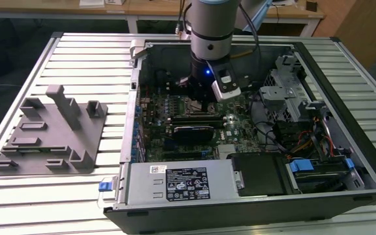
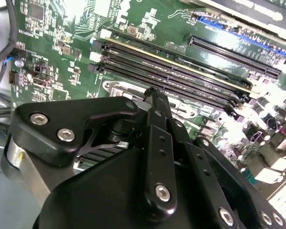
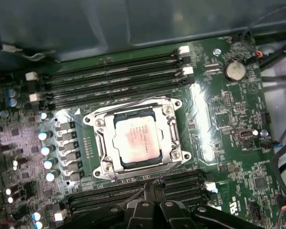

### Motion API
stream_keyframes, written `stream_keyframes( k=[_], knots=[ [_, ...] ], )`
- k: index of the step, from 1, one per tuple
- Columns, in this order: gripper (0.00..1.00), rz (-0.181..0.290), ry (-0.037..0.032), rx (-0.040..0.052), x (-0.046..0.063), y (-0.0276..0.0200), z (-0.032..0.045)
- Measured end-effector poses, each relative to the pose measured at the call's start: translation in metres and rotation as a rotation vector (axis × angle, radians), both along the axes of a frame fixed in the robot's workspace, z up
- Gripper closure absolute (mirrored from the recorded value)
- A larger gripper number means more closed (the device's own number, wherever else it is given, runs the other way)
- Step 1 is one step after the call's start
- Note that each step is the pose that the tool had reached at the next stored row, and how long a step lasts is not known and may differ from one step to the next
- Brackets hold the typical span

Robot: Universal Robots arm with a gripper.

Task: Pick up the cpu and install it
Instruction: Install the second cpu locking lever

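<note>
**CPU seated in the socket, fingers close above**

Exterior view: the gripper point(image 1: 209, 98) hangs inside the computer case point(image 1: 318, 63), over the motherboard point(image 1: 175, 105).

Second wrist view: the fingers point(image 2: 155, 102) meet at their tips, holding nothing.

First wrist view: the cpu point(image 3: 135, 139) lies in the socket frame point(image 3: 101, 125), at 12 o'clock from the fingers. Any misseating risks bent pins; a sideways drift could strike the memory slots point(image 3: 109, 78).
</note>
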State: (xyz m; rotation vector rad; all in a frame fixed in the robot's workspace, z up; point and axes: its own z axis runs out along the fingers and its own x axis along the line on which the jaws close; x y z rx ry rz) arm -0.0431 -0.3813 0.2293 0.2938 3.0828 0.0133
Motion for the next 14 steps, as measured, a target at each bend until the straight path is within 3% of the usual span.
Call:
stream_keyframes(
  k=[4,14],
  knots=[
    [0.89,0.045,-0.0001,0.0001,-0.002,-0.0001,-0.0010],
    [0.89,0.090,0.0000,0.0017,-0.017,-0.0039,-0.0041]
  ],
)
